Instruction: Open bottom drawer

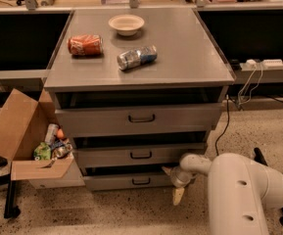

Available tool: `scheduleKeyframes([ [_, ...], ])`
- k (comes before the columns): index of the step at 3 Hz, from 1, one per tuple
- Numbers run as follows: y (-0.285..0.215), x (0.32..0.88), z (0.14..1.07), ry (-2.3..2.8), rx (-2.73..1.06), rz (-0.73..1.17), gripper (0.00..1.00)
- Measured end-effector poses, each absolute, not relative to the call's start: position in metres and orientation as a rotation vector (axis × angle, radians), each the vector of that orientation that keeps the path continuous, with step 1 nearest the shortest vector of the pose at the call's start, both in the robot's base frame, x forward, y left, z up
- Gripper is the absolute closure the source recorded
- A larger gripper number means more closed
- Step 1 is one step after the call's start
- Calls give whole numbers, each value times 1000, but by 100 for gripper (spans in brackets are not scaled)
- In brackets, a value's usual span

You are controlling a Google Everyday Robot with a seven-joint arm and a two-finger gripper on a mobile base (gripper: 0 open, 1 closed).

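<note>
I see the grey three-drawer cabinet (pixel 209 111) in the middle of the view, and my white arm (pixel 244 190) fills the lower right corner. An open cardboard box (pixel 13 126) of mixed cans and wrappers leans against the cabinet's left side. The tall top drawer (pixel 97 120) and the middle drawer (pixel 106 156) stand slightly out. The bottom drawer (pixel 111 181), the shortest, sits nearest the floor with a dark gap above its front. On the cabinet's surface (pixel 190 53) rest a cream bowl (pixel 126 23), a red soda can (pixel 84 45) and a silver-blue can (pixel 137 57), both lying down. My pincer (pixel 174 182) is at the bottom drawer's right end; its fingers are apart
</note>
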State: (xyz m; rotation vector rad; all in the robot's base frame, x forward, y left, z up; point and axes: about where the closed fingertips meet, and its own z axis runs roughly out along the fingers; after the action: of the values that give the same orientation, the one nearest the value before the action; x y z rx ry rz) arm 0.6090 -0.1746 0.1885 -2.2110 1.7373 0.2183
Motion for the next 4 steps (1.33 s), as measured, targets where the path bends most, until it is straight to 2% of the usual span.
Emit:
scheduleKeyframes([
  [2,-177,622,149,1817,-2211,257,0],
  [4,-184,604,156,1828,-2236,296,47],
])
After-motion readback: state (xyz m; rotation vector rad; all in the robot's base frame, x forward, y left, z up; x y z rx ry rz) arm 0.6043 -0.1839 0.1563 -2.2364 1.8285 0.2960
